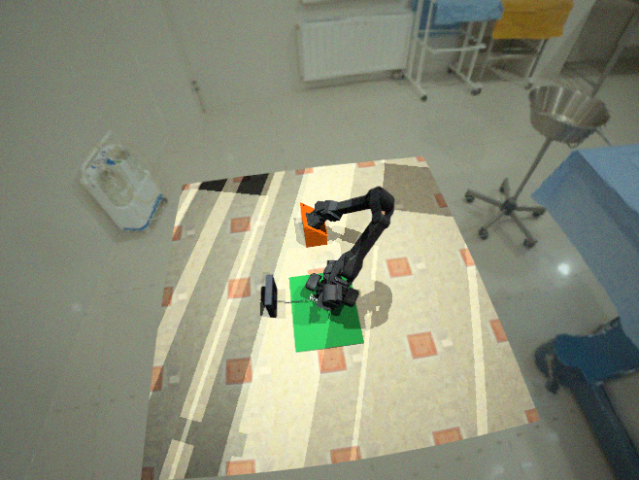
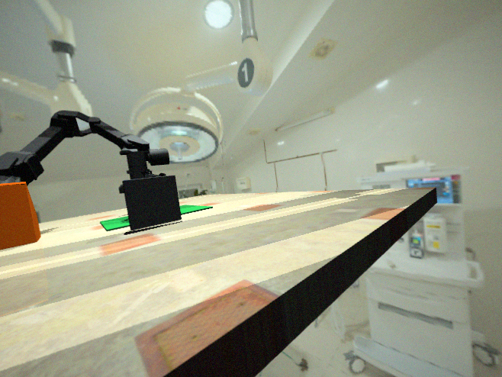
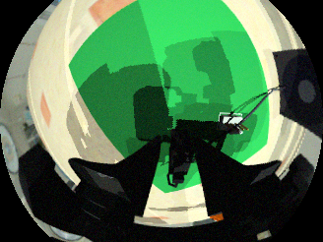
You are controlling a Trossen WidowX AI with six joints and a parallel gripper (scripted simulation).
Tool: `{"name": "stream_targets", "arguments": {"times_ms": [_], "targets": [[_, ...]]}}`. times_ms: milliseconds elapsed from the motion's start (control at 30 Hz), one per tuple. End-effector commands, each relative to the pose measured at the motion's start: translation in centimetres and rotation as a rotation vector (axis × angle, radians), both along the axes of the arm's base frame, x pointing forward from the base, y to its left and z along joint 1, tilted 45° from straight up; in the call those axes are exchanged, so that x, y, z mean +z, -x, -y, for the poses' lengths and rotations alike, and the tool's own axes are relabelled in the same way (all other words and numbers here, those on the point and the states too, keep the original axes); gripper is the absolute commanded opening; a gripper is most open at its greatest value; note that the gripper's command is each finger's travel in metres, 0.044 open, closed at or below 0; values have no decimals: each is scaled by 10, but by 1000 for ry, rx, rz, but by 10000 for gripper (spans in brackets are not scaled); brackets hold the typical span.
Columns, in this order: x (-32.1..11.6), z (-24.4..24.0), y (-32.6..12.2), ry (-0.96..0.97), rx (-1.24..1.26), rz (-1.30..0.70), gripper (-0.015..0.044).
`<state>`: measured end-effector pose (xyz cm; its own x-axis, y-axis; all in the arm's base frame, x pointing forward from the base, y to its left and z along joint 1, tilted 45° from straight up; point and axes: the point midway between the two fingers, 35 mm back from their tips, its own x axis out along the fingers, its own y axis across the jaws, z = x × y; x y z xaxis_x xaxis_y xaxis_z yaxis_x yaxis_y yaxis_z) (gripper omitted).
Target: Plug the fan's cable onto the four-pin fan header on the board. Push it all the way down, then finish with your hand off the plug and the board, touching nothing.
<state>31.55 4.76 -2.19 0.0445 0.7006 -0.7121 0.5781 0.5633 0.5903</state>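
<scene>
Near the green board's (image 1: pixel 315 338) (image 2: pixel 195 209) (image 3: pixel 197 22) fan-side edge, the white plug (image 1: pixel 313 297) (image 3: pixel 231 119) is being shown beside the gripper (image 1: pixel 322 305) (image 3: pixel 178 143), whose fingers are being held partly open, any grip being impossible to tell.

Arm: a black, angular six-joint robot arm (image 1: pixel 365 245) (image 2: pixel 117 136), raised and bent in an arch.
Elbow: a black, faceted elbow joint (image 1: pixel 381 201) (image 2: pixel 66 121), the highest part of the arch in the exterior view.
Forearm: slopes down from the elbow.
Wrist: a dark cylindrical wrist housing (image 1: pixel 331 295) (image 2: pixel 158 156), below the elbow.
Gripper: a black parallel-jaw gripper (image 3: pixel 177 140), pointing downward.
Fingers: two black, tapering fingers, partly open, with a gap between them.
</scene>
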Motion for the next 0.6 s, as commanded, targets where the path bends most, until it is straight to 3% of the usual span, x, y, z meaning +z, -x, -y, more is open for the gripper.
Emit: {"name": "stream_targets", "arguments": {"times_ms": [0,467,567], "targets": [[0,0,0,0,0,1,147],[0,0,0,0,0,1,53],[17,18,0,1,-3,-3,0]]}}
